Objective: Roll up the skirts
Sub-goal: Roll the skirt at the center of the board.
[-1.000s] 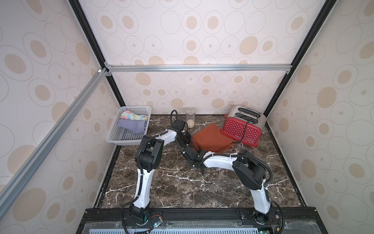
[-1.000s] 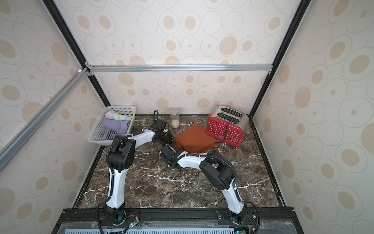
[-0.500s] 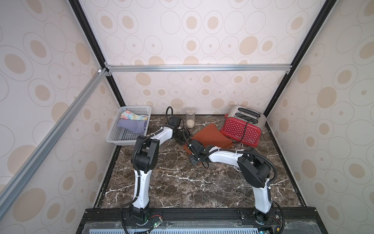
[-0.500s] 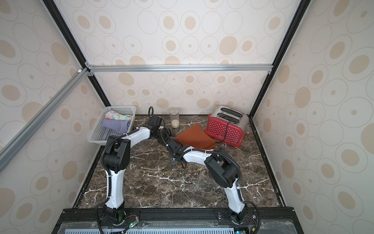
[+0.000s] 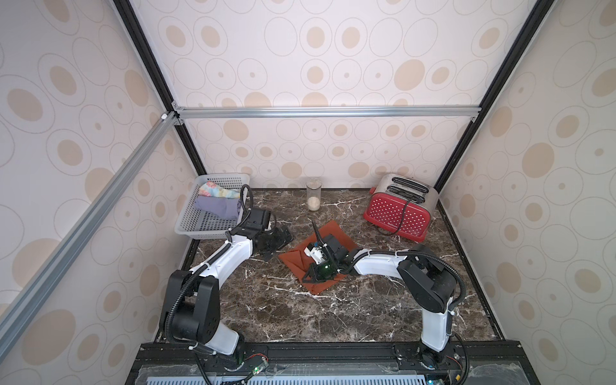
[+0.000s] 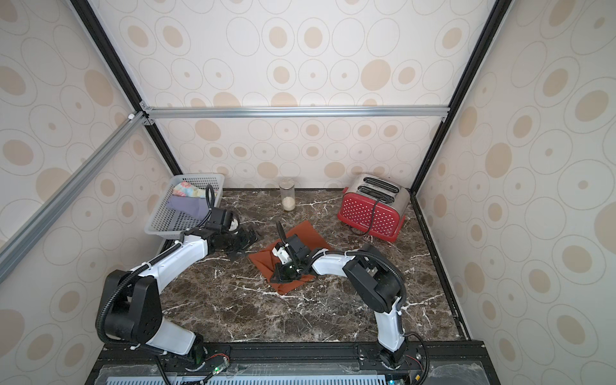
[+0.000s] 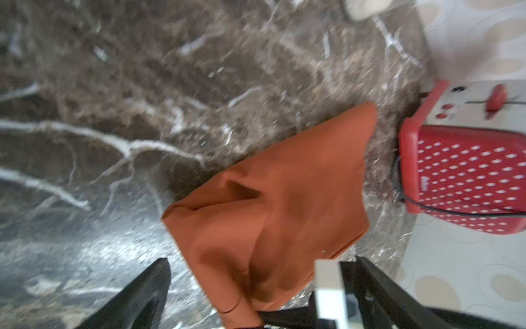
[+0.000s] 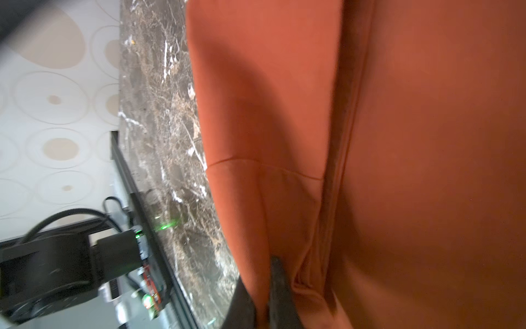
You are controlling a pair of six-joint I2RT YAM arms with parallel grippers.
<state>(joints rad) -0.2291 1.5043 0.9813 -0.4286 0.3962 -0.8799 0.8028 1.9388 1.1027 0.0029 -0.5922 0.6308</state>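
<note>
Right wrist view: rust-orange skirt [image 8: 398, 142] creased, fold pinched in right end effector [image 8: 264, 299]; left end effector [image 5: 278, 238] wide, empty

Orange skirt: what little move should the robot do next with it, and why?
Probably lift and curl the pinched edge over to start a roll. The right gripper is shut on an edge of the orange skirt, which lies mostly flat on the marble table, not rolled yet. The left gripper is open beside it, holding nothing.
</note>
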